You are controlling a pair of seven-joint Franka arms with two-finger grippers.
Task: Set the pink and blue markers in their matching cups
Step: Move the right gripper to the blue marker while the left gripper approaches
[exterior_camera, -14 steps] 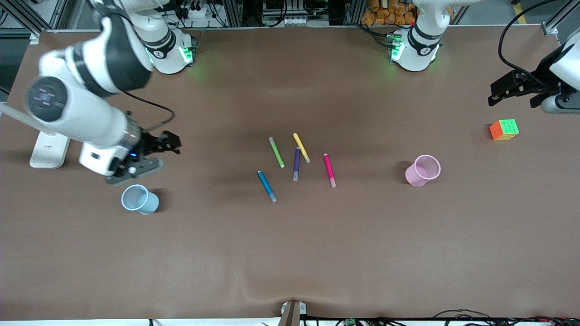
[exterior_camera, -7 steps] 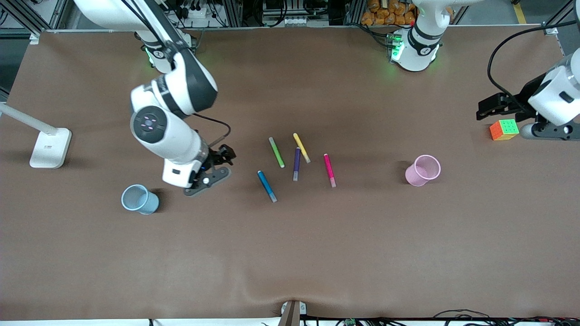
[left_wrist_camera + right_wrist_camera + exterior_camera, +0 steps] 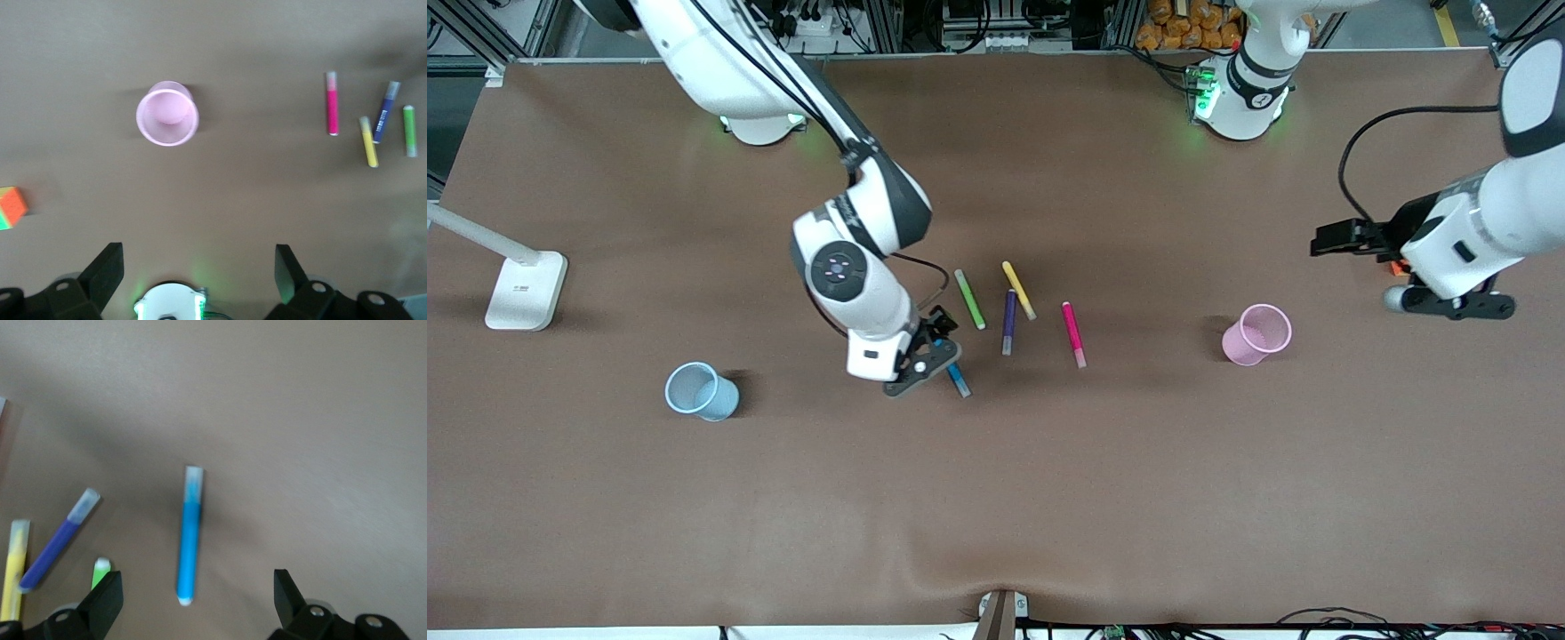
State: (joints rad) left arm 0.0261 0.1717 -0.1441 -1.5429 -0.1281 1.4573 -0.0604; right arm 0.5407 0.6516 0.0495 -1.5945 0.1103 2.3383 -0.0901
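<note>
The blue marker (image 3: 959, 381) lies on the table, its upper part hidden under my right gripper (image 3: 940, 341). That gripper hangs open over it. In the right wrist view the blue marker (image 3: 190, 537) runs up between the open fingers of my right gripper (image 3: 197, 600). The pink marker (image 3: 1073, 333) lies nearer the left arm's end, also in the left wrist view (image 3: 331, 103). The pale pink cup (image 3: 1258, 333) (image 3: 167, 115) stands upright. The pale blue cup (image 3: 698, 391) stands at the right arm's end. My left gripper (image 3: 1323, 241) (image 3: 198, 273) is open and empty, up in the air beside the pink cup.
A green pen (image 3: 969, 299), a yellow pen (image 3: 1018, 290) and a dark purple pen (image 3: 1008, 322) lie between the two markers. A colour cube (image 3: 10, 207) sits under the left arm. A white lamp base (image 3: 523, 289) stands at the right arm's end.
My right arm has swung from beside the blue cup across to the blue marker. My left arm has moved in over the cube toward the pink cup.
</note>
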